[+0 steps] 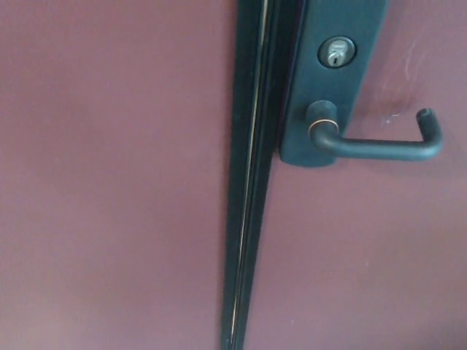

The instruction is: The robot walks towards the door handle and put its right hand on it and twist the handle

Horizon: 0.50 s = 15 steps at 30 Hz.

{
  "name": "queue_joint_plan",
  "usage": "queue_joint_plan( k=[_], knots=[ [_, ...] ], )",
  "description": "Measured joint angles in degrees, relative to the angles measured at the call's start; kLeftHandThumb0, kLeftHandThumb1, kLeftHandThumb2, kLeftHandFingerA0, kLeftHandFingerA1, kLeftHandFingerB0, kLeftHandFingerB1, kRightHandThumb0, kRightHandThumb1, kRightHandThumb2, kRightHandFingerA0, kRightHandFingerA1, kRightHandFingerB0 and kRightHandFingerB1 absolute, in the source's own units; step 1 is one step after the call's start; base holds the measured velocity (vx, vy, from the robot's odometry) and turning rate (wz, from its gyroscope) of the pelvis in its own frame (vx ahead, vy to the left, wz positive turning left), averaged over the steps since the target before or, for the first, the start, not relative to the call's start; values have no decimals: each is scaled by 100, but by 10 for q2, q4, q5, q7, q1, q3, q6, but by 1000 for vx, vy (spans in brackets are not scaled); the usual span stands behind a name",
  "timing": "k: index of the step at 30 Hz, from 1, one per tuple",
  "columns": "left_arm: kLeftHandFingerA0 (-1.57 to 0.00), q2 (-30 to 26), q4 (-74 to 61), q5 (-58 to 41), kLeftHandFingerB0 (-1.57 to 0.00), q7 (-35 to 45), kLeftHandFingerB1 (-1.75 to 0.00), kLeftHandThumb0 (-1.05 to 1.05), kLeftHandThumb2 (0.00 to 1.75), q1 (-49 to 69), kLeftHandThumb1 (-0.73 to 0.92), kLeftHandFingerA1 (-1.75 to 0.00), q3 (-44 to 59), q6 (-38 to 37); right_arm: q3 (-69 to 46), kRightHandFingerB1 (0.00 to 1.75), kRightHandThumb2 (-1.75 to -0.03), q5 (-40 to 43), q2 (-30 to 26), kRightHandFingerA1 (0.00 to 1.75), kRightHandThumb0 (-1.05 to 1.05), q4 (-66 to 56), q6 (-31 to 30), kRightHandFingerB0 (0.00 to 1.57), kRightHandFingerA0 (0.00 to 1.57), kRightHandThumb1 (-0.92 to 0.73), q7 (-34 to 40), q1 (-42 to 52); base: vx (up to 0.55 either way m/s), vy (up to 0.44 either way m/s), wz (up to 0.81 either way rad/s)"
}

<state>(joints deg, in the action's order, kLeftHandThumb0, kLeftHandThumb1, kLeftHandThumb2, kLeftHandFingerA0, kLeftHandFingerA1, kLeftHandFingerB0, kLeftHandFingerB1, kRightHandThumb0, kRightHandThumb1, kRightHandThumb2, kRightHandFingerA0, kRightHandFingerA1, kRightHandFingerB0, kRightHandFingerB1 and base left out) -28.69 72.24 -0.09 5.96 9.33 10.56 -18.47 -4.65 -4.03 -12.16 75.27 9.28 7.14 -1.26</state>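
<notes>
A maroon door (109,182) fills the view, split by a dark vertical seam strip (252,175) running from 12 to 6 o'clock. At about 1 o'clock a dark backplate (332,80) is mounted flat on the right-hand leaf. It carries a silver keyhole cylinder (336,53) and, just below, a dark lever handle (379,146) stretching toward 3 o'clock, its tip bent upward

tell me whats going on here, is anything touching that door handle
Nothing is touching it. The head view looks closely at a maroon door, with the dark lever handle level at upper right and the keyhole above it on a dark plate. No robot hand is in view, so the reach and twist are not yet done.
</notes>
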Motion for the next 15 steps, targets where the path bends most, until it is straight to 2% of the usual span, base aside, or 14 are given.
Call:
queue_joint_plan(
  k=[4,5,10,15],
  knots=[
    [-60,0,3,0,-46,0,-40,-26,55,-1,48,-48,0,0,2,46,-77,-1,0,50,-38,-1,0,35,42,-47,-3,-1,0,0,0],
    [-60,0,4,0,-46,0,-40,-26,55,-2,48,-48,0,0,4,37,-58,-2,0,38,-31,-2,0,45,48,-61,-2,-2,0,0,0],
    [-60,0,10,0,-48,1,-40,-25,55,2,48,-48,2,0,-4,37,-58,2,0,41,-28,-6,3,44,53,-61,-7,-1,0,0,0],
    [-60,1,12,-1,-49,1,-41,-25,55,10,48,-48,9,-2,-69,38,-59,33,9,41,-27,-52,16,41,46,-61,-26,-2,0,0,0]
  ],
)
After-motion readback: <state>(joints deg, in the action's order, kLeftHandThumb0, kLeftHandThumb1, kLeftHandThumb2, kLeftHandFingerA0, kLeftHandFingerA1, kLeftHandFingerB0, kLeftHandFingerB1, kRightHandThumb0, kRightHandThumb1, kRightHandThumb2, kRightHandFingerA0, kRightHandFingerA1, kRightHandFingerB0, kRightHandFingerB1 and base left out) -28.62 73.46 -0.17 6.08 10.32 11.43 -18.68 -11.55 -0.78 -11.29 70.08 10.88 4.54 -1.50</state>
